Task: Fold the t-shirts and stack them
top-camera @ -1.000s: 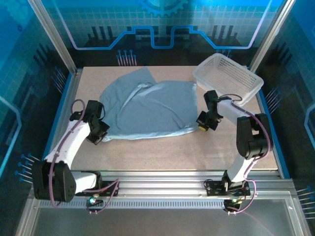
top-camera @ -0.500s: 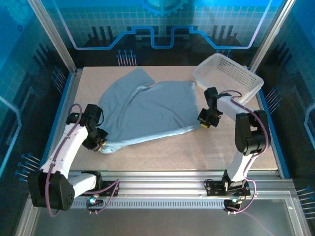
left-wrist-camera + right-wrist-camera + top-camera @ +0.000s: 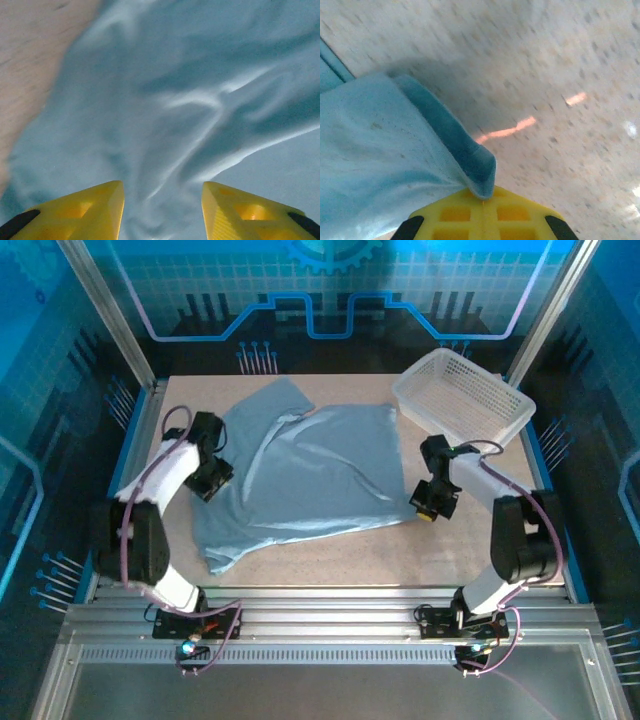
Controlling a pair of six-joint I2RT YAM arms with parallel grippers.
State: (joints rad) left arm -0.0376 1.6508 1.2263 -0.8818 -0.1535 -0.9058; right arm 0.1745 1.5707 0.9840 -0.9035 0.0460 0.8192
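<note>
1) L claw (image 3: pixel 212 480): half-wide, nothing betw. fingers (image 3: pixel 95 210); over left edge of t-shirt (image 3: pixel 310 475), wrinkled cloth below.
2) t-shirt: pale grey-blue, rumpled, spread on tabletop (image 3: pixel 400 555), centre-left, betw. the 2 claws; one sleeve points to far edge.
3) R claw (image 3: pixel 430 505): pinched tight on t-shirt's near-right hem corner; hem fold rises to it.
4) basket (image 3: pixel 450 423): white lattice, far-right corner, just beside t-shirt's right edge; touching or not, can't tell.

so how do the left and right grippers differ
The left gripper has its jaws apart above the t-shirt, gripping nothing; the right gripper has its jaws shut on the shirt's folded edge. The left is at the shirt's left side, the right at its right corner. Both have yellow jaws.
</note>
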